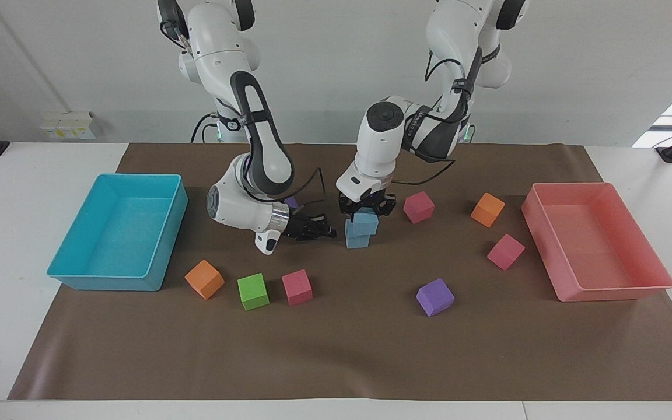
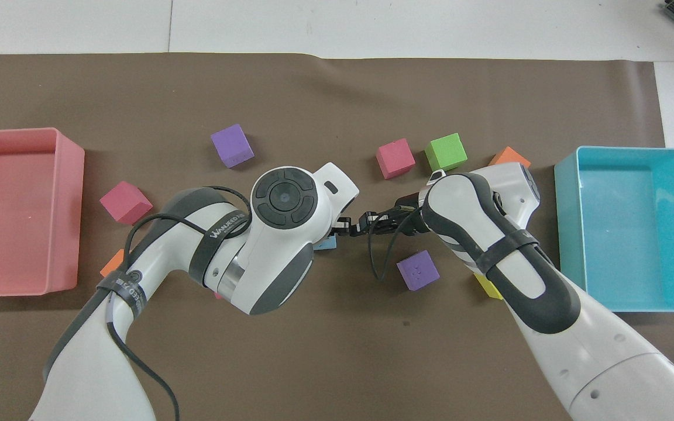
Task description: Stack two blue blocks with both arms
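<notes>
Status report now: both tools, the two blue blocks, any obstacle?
Left tool shut on upper blue block, still above lower blue block. Right tool low beside the stack, waiting. Nothing in the way.

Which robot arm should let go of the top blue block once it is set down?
The left one. The left gripper is over the stack and shut on the upper blue block, which is still above the lower blue block. The right gripper only waits beside the stack, holding nothing.

Robotics lab, paired arms (image 1: 254, 134), test table (image 1: 15, 192)
</notes>
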Robot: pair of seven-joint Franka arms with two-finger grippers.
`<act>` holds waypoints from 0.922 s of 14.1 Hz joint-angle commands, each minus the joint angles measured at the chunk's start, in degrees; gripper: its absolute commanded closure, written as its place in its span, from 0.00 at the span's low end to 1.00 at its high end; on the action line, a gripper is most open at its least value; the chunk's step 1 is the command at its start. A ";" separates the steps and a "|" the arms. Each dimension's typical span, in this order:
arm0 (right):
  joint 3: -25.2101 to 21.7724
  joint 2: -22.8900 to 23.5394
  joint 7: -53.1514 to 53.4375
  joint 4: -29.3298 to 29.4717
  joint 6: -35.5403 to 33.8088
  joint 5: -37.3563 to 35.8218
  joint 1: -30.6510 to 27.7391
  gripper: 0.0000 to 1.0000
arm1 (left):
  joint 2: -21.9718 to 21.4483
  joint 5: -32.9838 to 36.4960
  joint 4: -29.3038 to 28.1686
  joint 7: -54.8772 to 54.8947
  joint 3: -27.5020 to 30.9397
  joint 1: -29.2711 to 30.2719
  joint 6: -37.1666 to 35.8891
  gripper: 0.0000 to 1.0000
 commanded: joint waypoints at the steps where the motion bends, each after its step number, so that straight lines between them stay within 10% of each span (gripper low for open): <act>1: 0.20 -0.42 -1.36 -0.85 0.92 1.94 -0.19 1.00 | 0.03 -0.66 -1.27 -0.87 1.11 -1.35 1.11 0.97; 13: 0.20 -0.42 -1.36 -0.94 1.00 1.94 -0.11 1.00 | 0.29 -0.74 -1.80 -1.75 1.11 -2.84 2.35 0.96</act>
